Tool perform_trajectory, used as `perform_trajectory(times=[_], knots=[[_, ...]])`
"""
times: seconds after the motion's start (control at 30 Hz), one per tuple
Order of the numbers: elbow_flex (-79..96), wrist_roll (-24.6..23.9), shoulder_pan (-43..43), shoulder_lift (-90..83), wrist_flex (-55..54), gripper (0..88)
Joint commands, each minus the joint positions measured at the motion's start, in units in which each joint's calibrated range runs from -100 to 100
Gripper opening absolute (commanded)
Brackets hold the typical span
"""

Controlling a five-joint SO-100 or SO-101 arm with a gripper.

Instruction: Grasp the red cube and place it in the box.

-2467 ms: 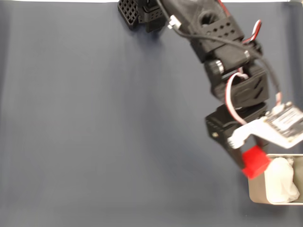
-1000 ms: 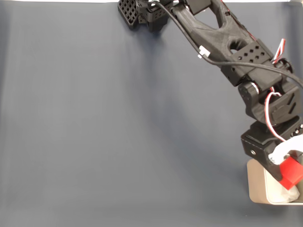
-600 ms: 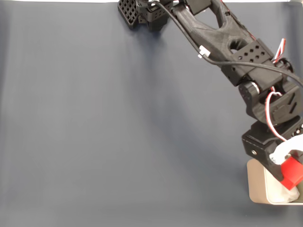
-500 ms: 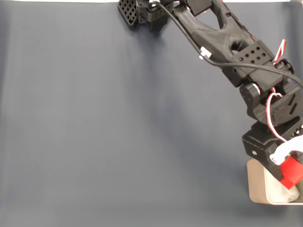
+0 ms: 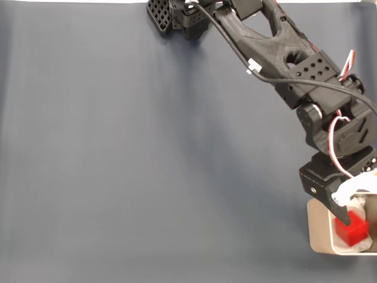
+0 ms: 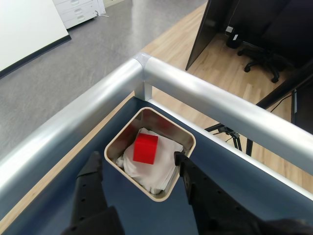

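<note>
Now the red cube (image 6: 145,148) rests on padding (image 6: 161,164) inside the box (image 6: 149,195), jaws released above it.

dark blue cloth-covered table (image 5: 118,165) spanned the fixed view | silver metal rail (image 6: 210,100) ran along the table's edges, meeting at a corner | black office chair (image 6: 259,54) stood on the light wooden floor (image 6: 195,93) beyond | white drawer cabinet (image 6: 80,10) at top left
</note>
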Motion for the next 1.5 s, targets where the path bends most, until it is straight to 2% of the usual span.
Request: perform_trajectory(times=[0.0, 0.97, 1.07, 1.27, 1.47], knots=[[-3.4, 0.6, 0.4, -2.2, -0.2, 39.2], [-3.7, 0.3, 0.6, -2.8, -0.5, 40.2], [-3.7, 0.2, 0.6, -3.0, -0.5, 33.5], [-3.7, -0.7, 0.6, -4.2, -1.0, 1.8], [-3.6, -1.4, 2.0, -7.4, -1.2, 0.0]])
